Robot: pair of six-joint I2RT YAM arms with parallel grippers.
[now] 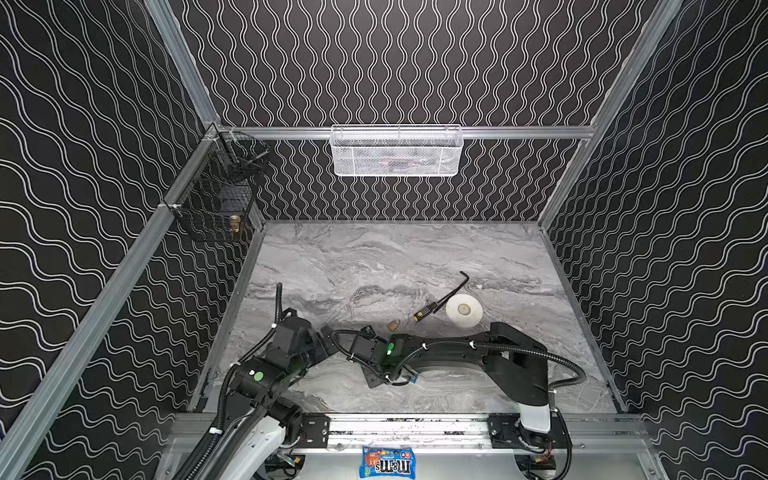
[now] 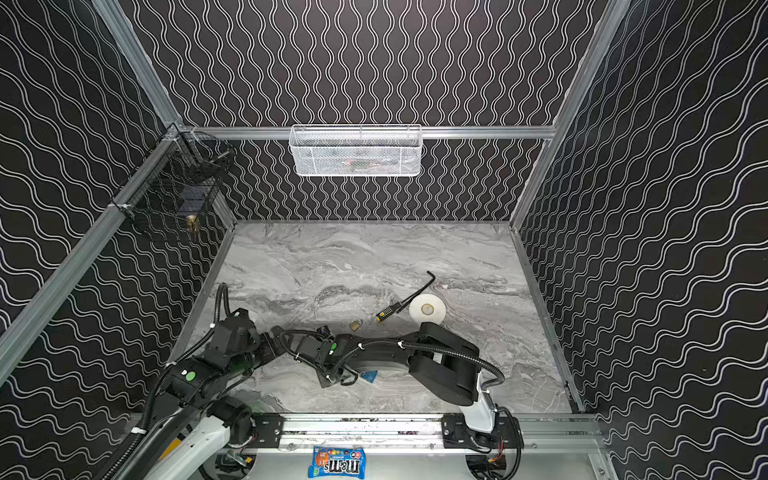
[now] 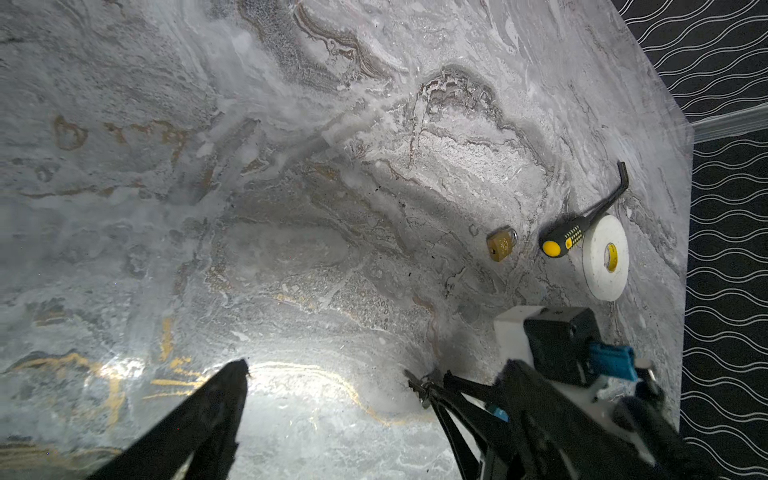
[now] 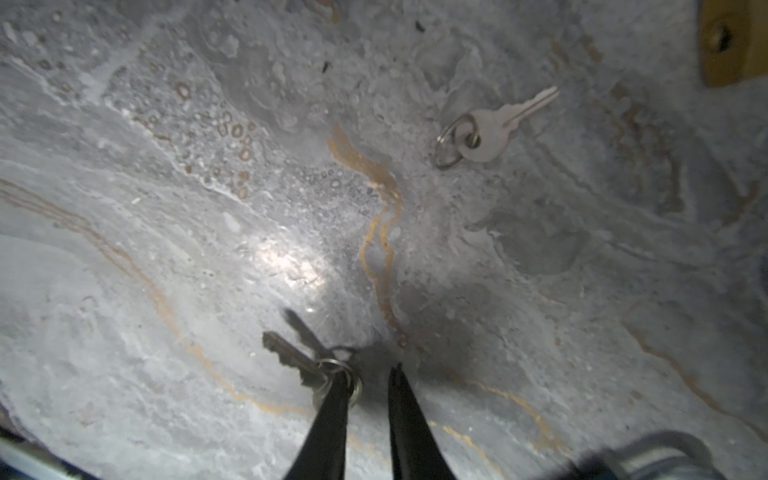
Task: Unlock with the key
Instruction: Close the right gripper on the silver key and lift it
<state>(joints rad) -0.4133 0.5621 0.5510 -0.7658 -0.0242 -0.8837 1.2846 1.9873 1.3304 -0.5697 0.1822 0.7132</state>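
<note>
Top views: grey marble tabletop (image 1: 374,257) with brass padlock (image 1: 394,324), black wave-patterned walls (image 1: 395,62).

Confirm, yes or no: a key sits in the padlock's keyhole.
No, the padlock shows a bare keyhole, and a key lies apart from it.

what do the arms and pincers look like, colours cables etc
Left arm and right arm: black shells, white base links, a green light each, black ribbed hoses tied with white zip ties. Right pincer: thin black tapered fingers.
</note>
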